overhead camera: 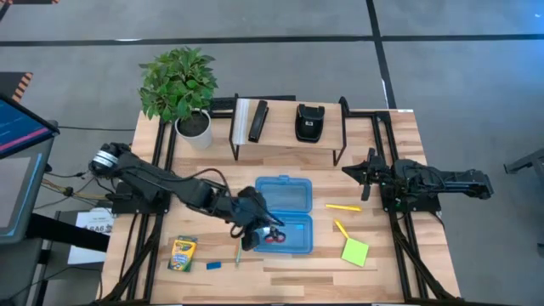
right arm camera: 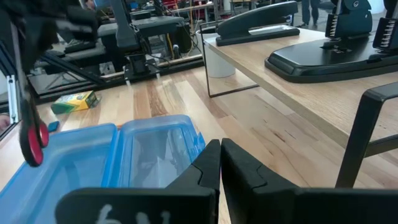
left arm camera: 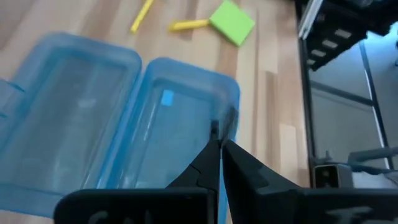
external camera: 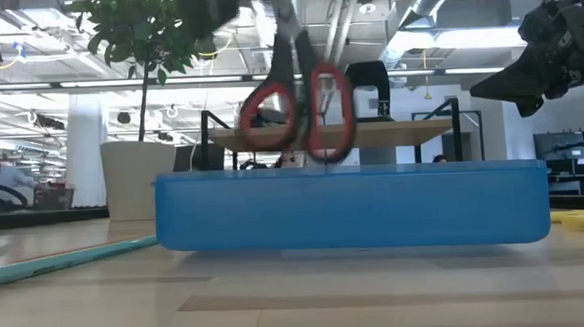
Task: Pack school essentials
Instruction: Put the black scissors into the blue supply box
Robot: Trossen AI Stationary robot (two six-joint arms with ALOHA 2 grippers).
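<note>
**Scissors hang over the open case**

At the lower left of the high view, the crayon box (overhead camera: 182,253) lies on my tabletop (overhead camera: 280,178), with the tiny blue eraser (overhead camera: 213,265) beside it. Near the centre, my left tool (overhead camera: 259,225) is clamped on the red-handled scissors (external camera: 297,108), handles down above the blue case (overhead camera: 284,214). Further right lie two yellow pencils (overhead camera: 342,206) and the sticky-note pad (overhead camera: 355,252). At the far right, my right tool (overhead camera: 367,172) waits, pinched narrow, holding nothing.
</note>
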